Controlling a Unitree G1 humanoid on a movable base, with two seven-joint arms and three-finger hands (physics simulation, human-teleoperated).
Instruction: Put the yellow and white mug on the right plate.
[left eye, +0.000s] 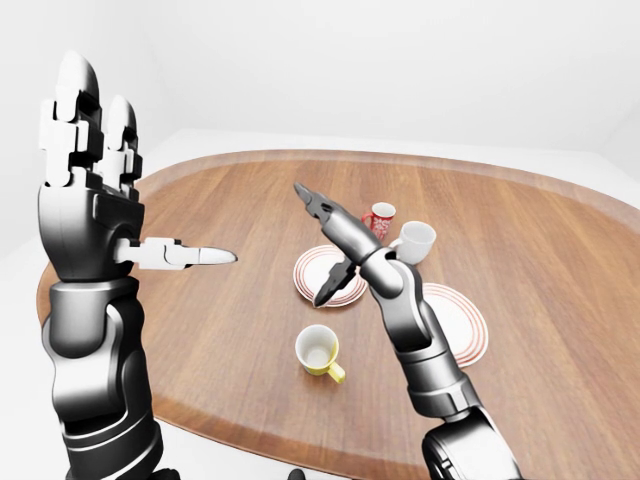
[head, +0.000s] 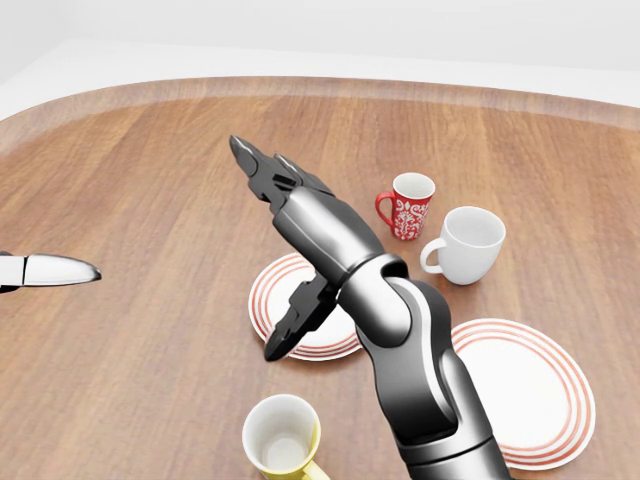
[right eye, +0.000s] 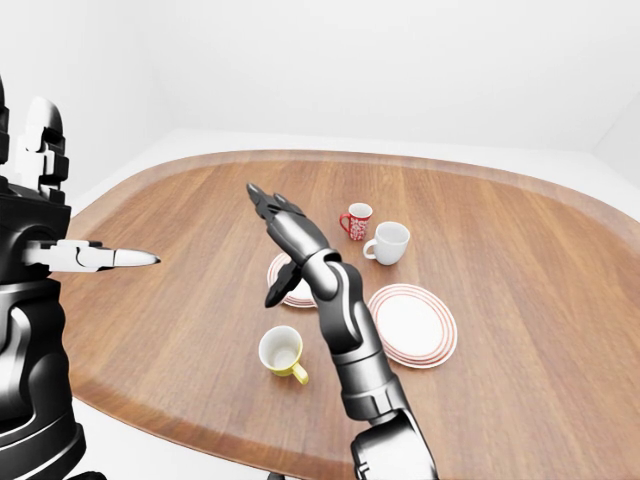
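The yellow and white mug (head: 282, 435) stands upright and empty on the wooden table (head: 150, 380), near the bottom of the head view. The right plate (head: 530, 390), white with red rings, lies to its right, empty. My right hand (head: 265, 245) is open with fingers spread. It hovers over the left plate (head: 268, 300), above the mug in the view and apart from it. My left hand (left eye: 150, 175) is raised at the left, open and empty, its thumb pointing right.
A red patterned mug (head: 410, 205) and a plain white mug (head: 468, 245) stand beyond the two plates. My right forearm (head: 420, 380) crosses between the yellow mug and the right plate. The table's near edge (left eye: 250, 435) curves along the bottom.
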